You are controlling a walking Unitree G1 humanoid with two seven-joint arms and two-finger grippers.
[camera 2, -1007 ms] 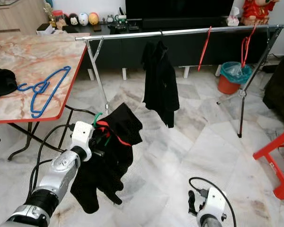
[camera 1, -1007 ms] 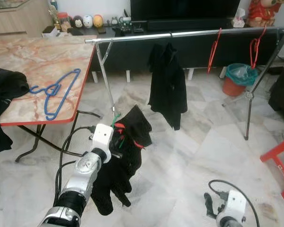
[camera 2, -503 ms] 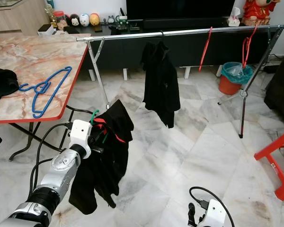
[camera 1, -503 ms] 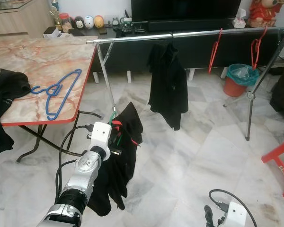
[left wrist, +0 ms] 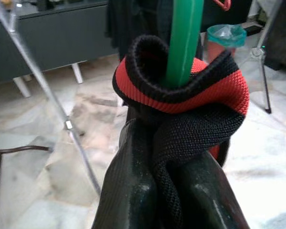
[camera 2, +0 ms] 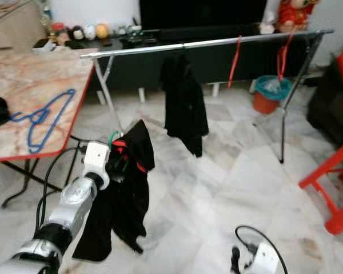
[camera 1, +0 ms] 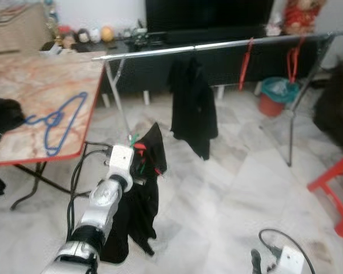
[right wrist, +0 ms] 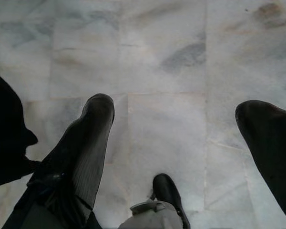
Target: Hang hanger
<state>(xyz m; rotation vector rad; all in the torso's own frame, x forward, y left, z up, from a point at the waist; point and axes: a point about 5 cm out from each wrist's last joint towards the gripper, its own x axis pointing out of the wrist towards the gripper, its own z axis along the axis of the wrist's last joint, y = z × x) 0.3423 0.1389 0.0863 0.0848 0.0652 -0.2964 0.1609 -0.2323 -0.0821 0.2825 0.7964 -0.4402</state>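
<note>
Left wrist view puts me right up against the left gripper (left wrist: 169, 191), whose two black fingers (left wrist: 133, 191) are pinched tight on a green hanger (left wrist: 183, 43) and the red-trimmed collar of a black garment (left wrist: 190, 124) draped over it. From the head cameras, that gripper (camera 1: 138, 165) holds the load out in front of the robot, above the marble floor (camera 1: 228, 171), with the garment (camera 1: 143, 200) hanging down limp beside the silver forearm. It is short of the clothes rail (camera 1: 217, 45), near the rail's left end, just off the corner of the marble-topped table (camera 1: 23, 85). Another black garment (camera 1: 191, 108) already hangs near the middle of the rail, and two red hangers (camera 1: 246, 63) dangle further toward its right end. A blue hanger (camera 1: 57, 120) lies flat near the table's front edge. The right gripper (right wrist: 181, 143) hangs low over the floor, its fingers (right wrist: 86, 143) spread wide apart with nothing between them. A red stool (camera 1: 337, 194) stands at the right.
</note>
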